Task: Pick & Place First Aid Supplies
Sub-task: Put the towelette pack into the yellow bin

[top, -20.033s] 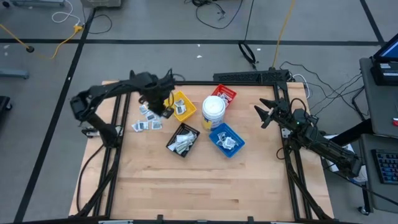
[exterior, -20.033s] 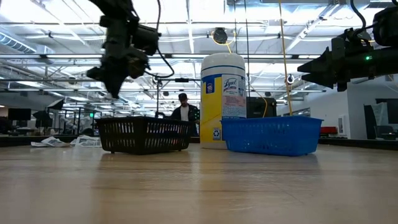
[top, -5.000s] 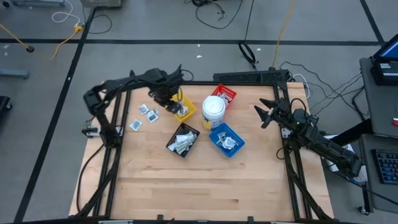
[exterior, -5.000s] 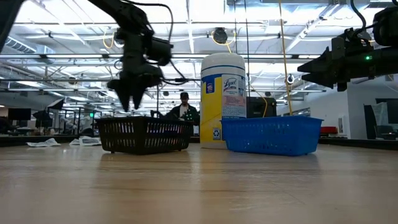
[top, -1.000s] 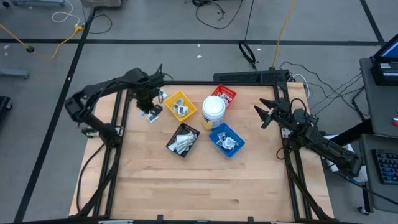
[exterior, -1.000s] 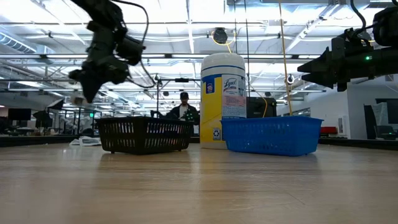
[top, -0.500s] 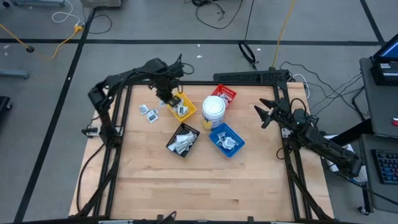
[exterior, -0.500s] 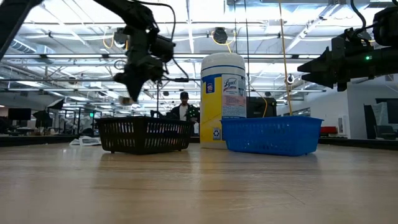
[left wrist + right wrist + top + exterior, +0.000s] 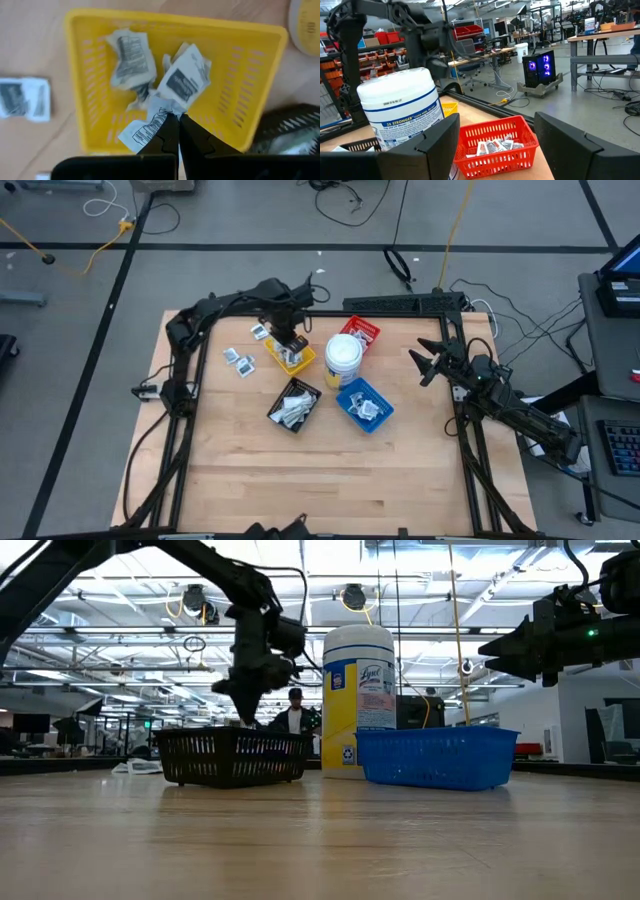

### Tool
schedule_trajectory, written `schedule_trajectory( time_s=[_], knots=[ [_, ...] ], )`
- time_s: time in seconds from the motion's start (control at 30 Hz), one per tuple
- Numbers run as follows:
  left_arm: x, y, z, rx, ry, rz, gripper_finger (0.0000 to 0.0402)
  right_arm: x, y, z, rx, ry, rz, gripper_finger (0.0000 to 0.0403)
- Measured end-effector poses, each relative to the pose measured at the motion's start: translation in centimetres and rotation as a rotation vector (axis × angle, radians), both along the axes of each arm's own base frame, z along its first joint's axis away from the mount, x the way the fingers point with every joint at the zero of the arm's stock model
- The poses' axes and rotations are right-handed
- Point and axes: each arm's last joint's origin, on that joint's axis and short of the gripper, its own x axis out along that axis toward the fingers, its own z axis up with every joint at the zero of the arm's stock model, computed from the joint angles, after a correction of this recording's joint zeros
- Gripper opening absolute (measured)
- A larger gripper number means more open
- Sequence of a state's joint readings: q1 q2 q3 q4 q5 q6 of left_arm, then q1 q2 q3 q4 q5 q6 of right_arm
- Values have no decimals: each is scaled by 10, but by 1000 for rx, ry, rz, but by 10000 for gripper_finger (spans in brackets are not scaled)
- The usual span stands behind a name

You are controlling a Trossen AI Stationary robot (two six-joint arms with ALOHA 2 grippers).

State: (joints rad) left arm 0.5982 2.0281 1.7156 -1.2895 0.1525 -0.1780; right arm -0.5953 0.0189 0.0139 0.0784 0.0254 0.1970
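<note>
My left gripper (image 9: pixel 176 118) hangs over the yellow tray (image 9: pixel 245 85), pointing down and shut on a small white printed packet (image 9: pixel 146 129). Two more white packets (image 9: pixel 131 59) lie on the tray's floor. In the high view this gripper (image 9: pixel 285 340) is above the yellow tray (image 9: pixel 297 360); a few loose packets (image 9: pixel 240 361) lie flat on the wood to the tray's left. My right gripper (image 9: pixel 419 363) waits open at the table's right edge, level and clear of everything; its own view shows its fingers wide apart. My left gripper pinches the packet by one edge (image 9: pixel 162 113) between its two fingertips, coming from above and pointing down. The packet sticks out to one side of the fingers, crumpled, and hangs clear above the tray's floor.
A round white tub (image 9: pixel 343 352) stands right of the yellow tray, with a red tray (image 9: pixel 361 332) behind it. A black tray (image 9: pixel 294 404) and a blue tray (image 9: pixel 364 402) hold packets nearer the front. A person (image 9: pixel 295 715) shows beyond the table.
My left gripper has travelled toward the table's right edge, from above the loose packets to over the yellow tray, now shut again with a white packet carried in its fingertips, clear of the table. My right arm has kept still.
</note>
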Motion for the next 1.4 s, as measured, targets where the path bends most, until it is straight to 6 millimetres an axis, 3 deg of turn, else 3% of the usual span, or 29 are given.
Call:
schedule_trajectory(
  time_s=[0.2,0.4,0.87,1.07,1.4],
  knots=[
    [9,-2,-28,7,-5,-27,0,0,0,0,0,0,0,254],
    [8,-3,-34,8,-5,-3,24,0,0,0,0,0,0,254],
    [8,-1,-33,32,-9,-32,233,0,0,0,1,0,0,254],
    [-2,1,-13,40,-40,-37,268,0,0,0,0,0,0,254],
    [-23,2,15,60,-60,-52,271,0,0,0,0,0,0,254]
  ],
)
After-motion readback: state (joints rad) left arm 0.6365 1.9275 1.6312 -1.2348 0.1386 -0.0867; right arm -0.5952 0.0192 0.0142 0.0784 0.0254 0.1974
